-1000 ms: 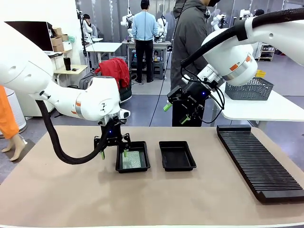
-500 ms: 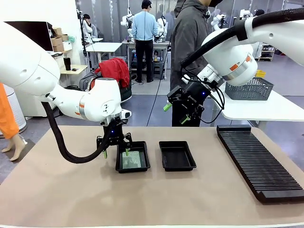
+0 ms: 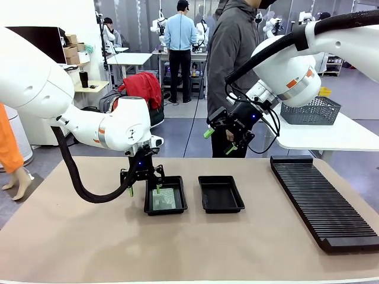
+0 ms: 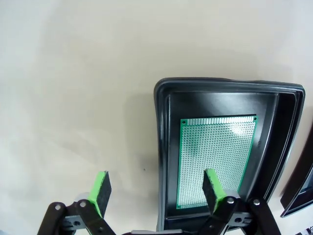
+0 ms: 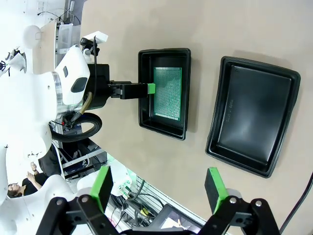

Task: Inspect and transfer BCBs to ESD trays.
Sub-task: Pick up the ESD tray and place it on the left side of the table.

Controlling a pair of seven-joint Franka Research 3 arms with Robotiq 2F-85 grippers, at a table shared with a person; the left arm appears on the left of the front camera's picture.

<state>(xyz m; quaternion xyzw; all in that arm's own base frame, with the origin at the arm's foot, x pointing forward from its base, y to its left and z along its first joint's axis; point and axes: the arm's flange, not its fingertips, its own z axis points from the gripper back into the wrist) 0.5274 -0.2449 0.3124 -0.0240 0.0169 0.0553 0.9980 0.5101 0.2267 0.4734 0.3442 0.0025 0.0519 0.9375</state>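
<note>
Green circuit board lies flat in the left black tray; the neighbouring tray is bare. The left gripper hangs open astride the filled tray's rim, while the right gripper is open and held high, clear of both. One tray apparently remains to fill.

Thin green perforated board, beneath the left gripper: fine dotted grid, semi-gloss, pale glare patch.
Shallow black plastic tray around it: smooth, satin walls.
Second black plastic tray, below the right gripper: smooth, glossy floor, soft reflections.
Beige tabletop: matt, even.
Green finger pads: matt, rubbery-looking.
Long black ribbed rack, below the right gripper, to its right: matt plastic.
</note>
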